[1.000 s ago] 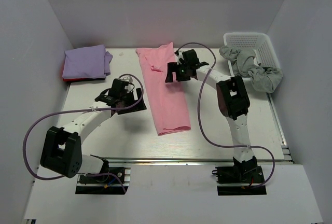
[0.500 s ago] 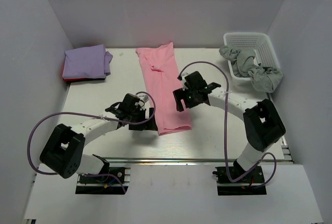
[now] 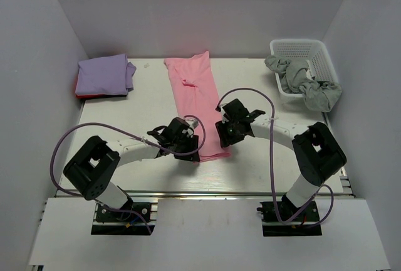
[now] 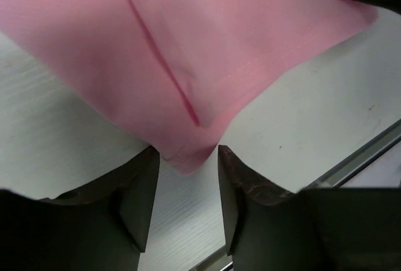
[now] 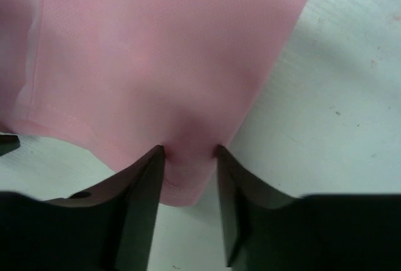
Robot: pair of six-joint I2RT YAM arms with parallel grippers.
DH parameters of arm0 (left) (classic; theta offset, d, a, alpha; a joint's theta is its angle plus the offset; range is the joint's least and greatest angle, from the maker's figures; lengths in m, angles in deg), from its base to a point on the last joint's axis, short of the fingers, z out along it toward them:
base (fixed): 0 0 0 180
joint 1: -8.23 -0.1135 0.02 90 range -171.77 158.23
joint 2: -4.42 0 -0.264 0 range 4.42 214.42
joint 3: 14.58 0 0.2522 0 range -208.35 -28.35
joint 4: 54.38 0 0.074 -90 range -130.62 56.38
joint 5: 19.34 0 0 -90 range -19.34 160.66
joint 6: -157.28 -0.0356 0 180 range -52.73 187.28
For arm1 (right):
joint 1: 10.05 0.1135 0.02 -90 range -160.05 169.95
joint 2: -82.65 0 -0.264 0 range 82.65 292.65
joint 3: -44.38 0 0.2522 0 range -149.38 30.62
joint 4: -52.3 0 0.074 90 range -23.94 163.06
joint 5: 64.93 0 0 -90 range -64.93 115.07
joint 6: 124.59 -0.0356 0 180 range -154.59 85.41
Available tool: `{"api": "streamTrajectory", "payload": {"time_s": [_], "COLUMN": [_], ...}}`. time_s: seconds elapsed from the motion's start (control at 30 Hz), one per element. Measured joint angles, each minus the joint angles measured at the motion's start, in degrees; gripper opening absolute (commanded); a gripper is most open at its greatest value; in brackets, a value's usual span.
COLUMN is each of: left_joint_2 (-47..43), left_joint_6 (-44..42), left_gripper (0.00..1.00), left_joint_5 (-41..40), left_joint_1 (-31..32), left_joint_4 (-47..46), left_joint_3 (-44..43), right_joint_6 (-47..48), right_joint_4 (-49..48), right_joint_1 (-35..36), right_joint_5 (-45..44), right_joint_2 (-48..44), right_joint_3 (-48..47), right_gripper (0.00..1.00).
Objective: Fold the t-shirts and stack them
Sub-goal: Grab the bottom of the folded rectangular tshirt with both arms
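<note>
Far off beyond and left of the left gripper (image 3: 187,148), the folded lavender t-shirt (image 3: 103,75) lies on the red one (image 3: 82,96). Between that gripper's fingers (image 4: 141,189) sits the near left hem corner of the light pink t-shirt (image 3: 197,105), cloth touching both, though whether it is clamped I cannot tell. Just rightward, the right gripper (image 3: 223,138) straddles the near right corner, cloth puckered between half-closed jaws, grip equally unclear.
</note>
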Motion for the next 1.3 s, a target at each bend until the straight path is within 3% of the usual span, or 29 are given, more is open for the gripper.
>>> {"api": "streamTrajectory", "payload": {"time_s": [0.03,0.1,0.17,0.2,0.23,0.87,0.93,0.97,1.13,1.3], "left_joint_2": [0.4,1.1,1.8,2.2,2.3,-1.8,-1.8,-1.9,-2.6,-2.8], "left_joint_6": [0.4,0.9,1.2,1.4,2.0,6.1,6.1,6.1,6.1,6.1], "left_gripper": [0.47,0.32,0.19,0.06,0.0,0.0,0.0,0.0,0.0,0.0], "left_joint_5": [-0.9,-2.3,-3.5,-4.4,-5.0,-11.1,-11.0,-10.9,-9.9,-9.3], "left_joint_1": [0.5,1.4,1.7,2.0,2.1,2.8,2.8,2.8,2.8,2.8], "left_joint_4": [0.3,0.6,1.5,1.8,2.2,6.0,5.9,5.7,4.9,4.7], "left_joint_3": [0.0,-0.4,-1.0,-1.3,-1.4,0.7,0.8,0.9,1.9,2.1], "right_joint_6": [-0.1,-0.5,-0.9,-1.4,-1.4,-4.3,-4.3,-4.2,-3.3,-3.8], "right_joint_4": [-0.2,-0.2,-0.3,-0.3,-0.3,-0.7,-1.3,-1.9,-3.1,-4.5], "right_joint_1": [0.0,0.0,0.0,0.0,0.0,-1.8,-2.0,-2.0,-2.0,-2.1], "right_joint_5": [0.0,0.0,0.0,0.0,-0.1,-4.1,-2.5,-1.0,6.2,7.5], "right_joint_2": [0.0,-0.1,-0.1,-0.1,-0.2,-9.2,-9.5,-9.8,-11.6,-14.2], "right_joint_3": [0.3,0.9,1.6,1.9,2.2,8.6,10.0,11.0,13.9,13.9], "right_gripper": [0.35,0.28,0.12,0.0,0.0,0.0,0.1,0.22,0.47,0.51]}}
